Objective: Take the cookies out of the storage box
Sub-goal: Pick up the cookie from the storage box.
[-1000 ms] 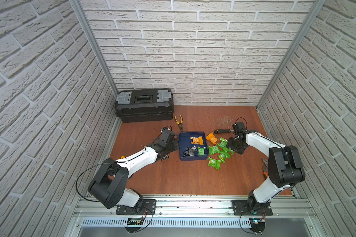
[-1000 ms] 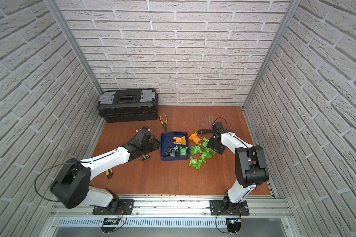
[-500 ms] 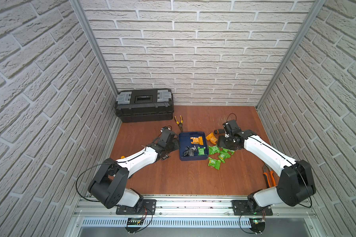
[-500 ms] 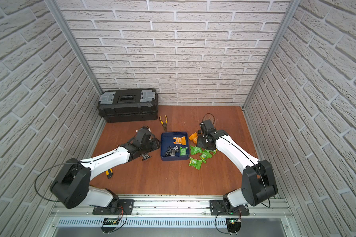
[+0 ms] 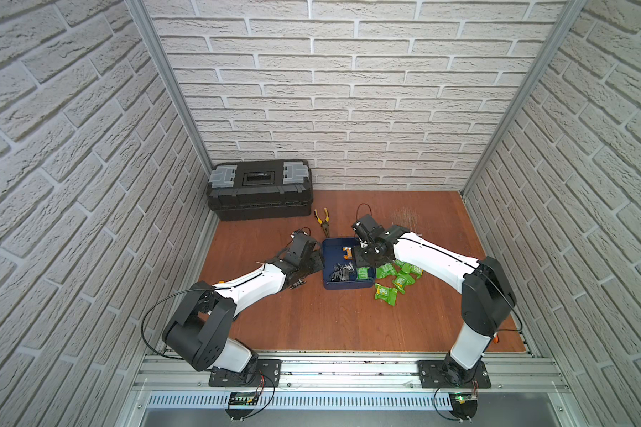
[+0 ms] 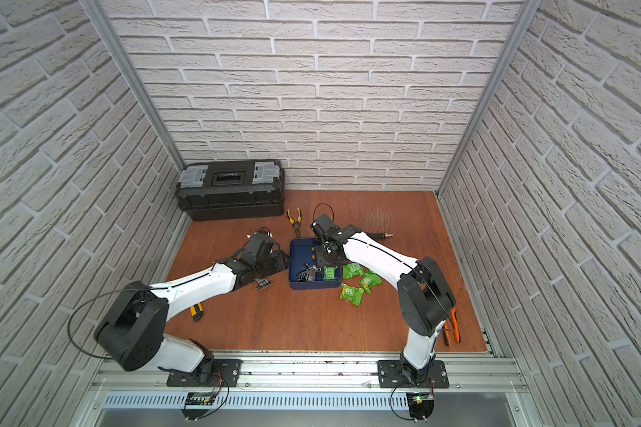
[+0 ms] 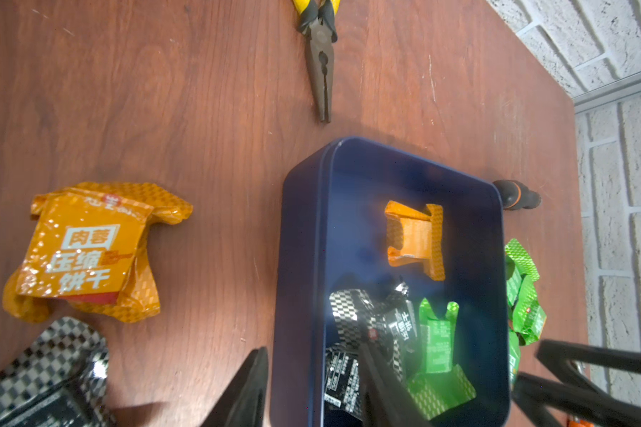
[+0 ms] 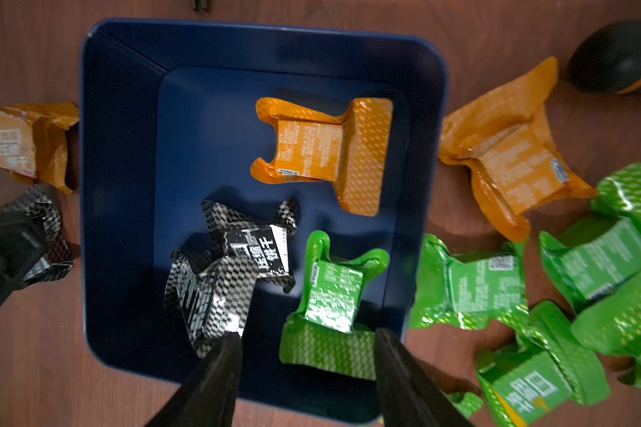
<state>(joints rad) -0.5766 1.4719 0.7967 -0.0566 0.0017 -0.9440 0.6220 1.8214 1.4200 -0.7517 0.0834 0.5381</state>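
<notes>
- The storage box (image 8: 119, 185) holds four of the cookies (image 8: 322, 148): one orange, two black-checked, one green.
- The right gripper (image 8: 307, 332) hovers above it, jaws wide, with the green packet (image 8: 334, 292) between the tips.
- The left gripper (image 7: 311, 349) has its jaws apart, astride the box wall.
- Green ones (image 5: 396, 281) lie beside the box.
- Wrist views show an orange packet (image 7: 86, 251) that the left arm hides in the top views.

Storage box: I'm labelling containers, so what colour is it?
Navy blue; the storage box shows best in the right wrist view.
</notes>
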